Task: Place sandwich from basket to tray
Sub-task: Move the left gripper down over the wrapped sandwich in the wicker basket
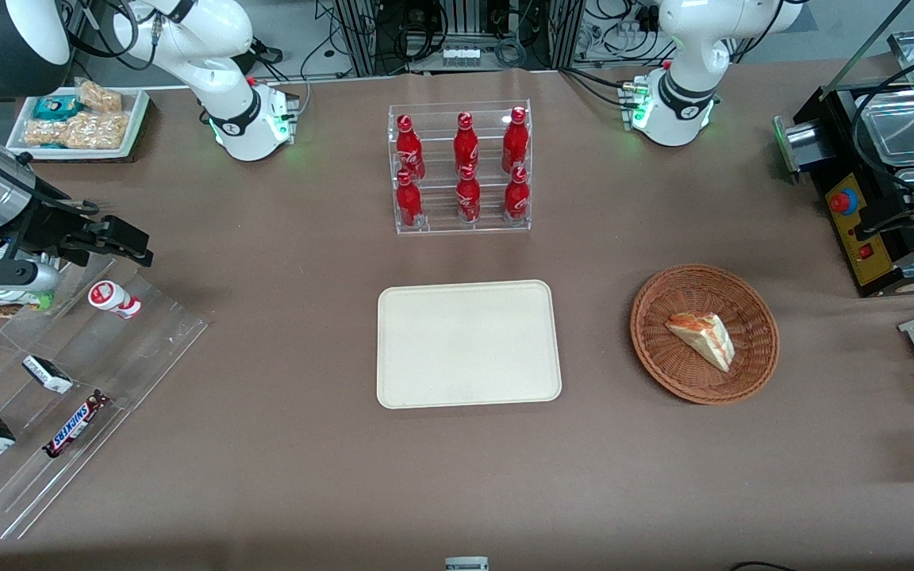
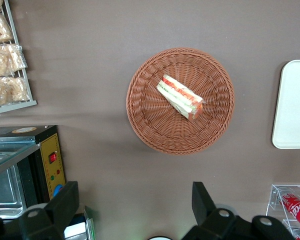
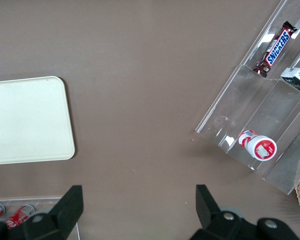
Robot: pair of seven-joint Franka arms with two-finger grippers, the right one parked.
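While the sandwich lies untouched in the basket, the transfer has not begun. It is a triangular wedge resting on its side at the middle of the weave, its orange-red and green filling edge facing up toward the wrist camera, which gives the fingers two flat bread faces to close on.

Gripper: high above the table, looking straight down, with both fingers spread wide and nothing between them. Judged from the wrist view, it hangs not directly over the basket but offset, toward the toaster oven. In the front view the working arm's gripper itself is at the right edge.

Basket sits toward the working arm's end of the table, well apart from the tray, with bare brown cloth between. Tray is flat, cream, bare on top, and lies nearer the front camera than the bottle rack. A clear drop surface; low rim should not hinder release.

Next move, by my reading: centre over the wedge, turn the wrist so the fingers straddle its short width, then descend. Risks: clear wrap may be slippery, soft bread may crush under a hard squeeze, and a fingertip could catch the basket's sloped wall.
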